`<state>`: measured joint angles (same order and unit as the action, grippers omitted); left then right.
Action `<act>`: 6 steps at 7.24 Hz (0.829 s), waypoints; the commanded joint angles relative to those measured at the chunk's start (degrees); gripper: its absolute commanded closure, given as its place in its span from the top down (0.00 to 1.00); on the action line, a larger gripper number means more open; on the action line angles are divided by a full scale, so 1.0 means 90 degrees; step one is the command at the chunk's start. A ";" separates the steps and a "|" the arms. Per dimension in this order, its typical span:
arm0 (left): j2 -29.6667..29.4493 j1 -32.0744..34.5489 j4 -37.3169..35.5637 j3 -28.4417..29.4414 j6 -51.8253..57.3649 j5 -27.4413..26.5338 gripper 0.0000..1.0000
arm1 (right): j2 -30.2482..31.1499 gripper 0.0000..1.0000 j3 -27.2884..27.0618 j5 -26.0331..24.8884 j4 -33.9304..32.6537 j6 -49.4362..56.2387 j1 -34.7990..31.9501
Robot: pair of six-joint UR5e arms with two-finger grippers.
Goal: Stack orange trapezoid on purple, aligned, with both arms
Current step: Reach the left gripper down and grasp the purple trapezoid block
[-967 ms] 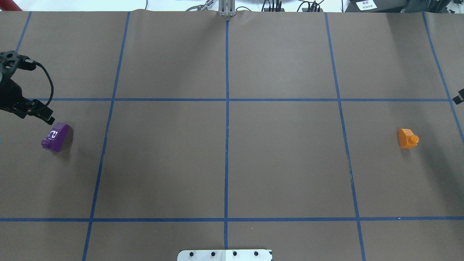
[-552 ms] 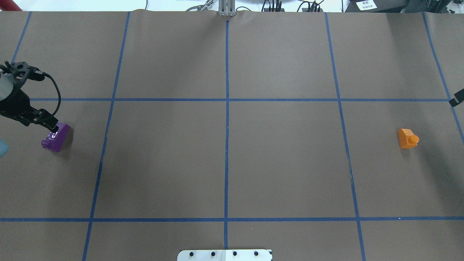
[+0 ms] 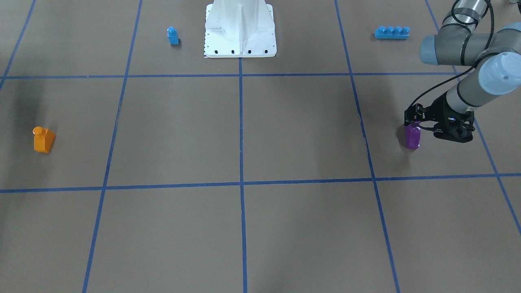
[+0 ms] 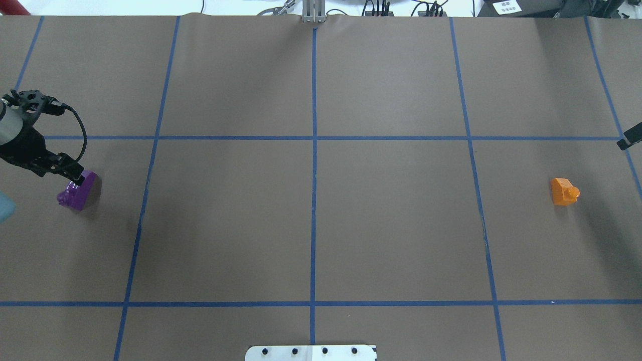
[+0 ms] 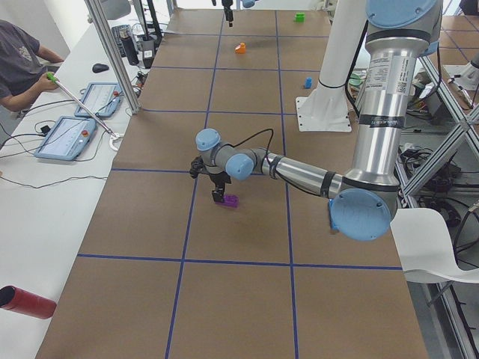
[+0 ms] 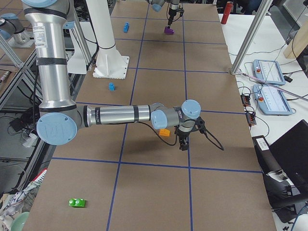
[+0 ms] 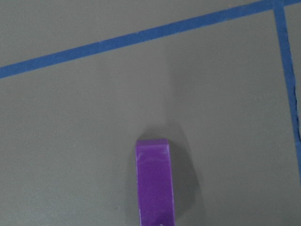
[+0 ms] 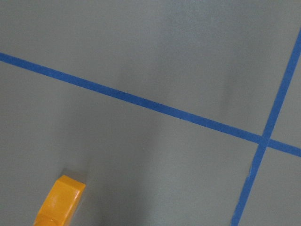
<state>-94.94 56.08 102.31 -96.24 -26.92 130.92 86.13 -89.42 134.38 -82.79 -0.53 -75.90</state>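
The purple block (image 4: pixel 75 193) lies on its side at the table's left, also in the front view (image 3: pixel 412 138) and the left wrist view (image 7: pixel 155 181). My left gripper (image 4: pixel 75 175) is low over its far end, open, fingers (image 3: pixel 408 116) still above it. The orange trapezoid (image 4: pixel 564 191) lies on its side at the right, also in the front view (image 3: pixel 42 139) and the right wrist view (image 8: pixel 59 200). My right gripper (image 6: pixel 183 142) hangs just beside it, apart from it. Only a black tip (image 4: pixel 629 138) shows overhead, so I cannot tell if it is open or shut.
A small blue block (image 3: pixel 173 36) and a long blue brick (image 3: pixel 391 32) lie either side of the white base mount (image 3: pixel 240 30). A green block (image 6: pixel 77 202) lies near the table's right end. An operator sits at a side bench (image 5: pixel 30 67).
My left gripper has moved toward the purple block and down to above its far end. The black tip of the right gripper has shifted slightly at the view's right edge. Both blocks stayed put.
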 commanded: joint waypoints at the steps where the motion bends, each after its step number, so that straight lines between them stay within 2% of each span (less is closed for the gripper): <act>1: 0.0147 -0.0088 0.0369 0.0242 -0.0046 -0.0006 1.00 | 0.0000 1.00 -0.0005 0.0000 0.0000 -0.0010 0.0054; 3: 0.0148 -0.0398 0.0477 0.0370 -0.0368 0.0005 1.00 | 0.0000 1.00 -0.0005 0.0000 0.0000 0.0000 0.0074; 6: 0.0090 -0.0469 0.0536 0.0546 -0.0388 0.0043 1.00 | 0.0000 1.00 0.0004 0.0000 0.0000 0.0010 0.0083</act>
<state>-93.87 52.23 106.74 -91.78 -30.22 131.06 86.13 -89.43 134.35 -82.79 -0.47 -75.18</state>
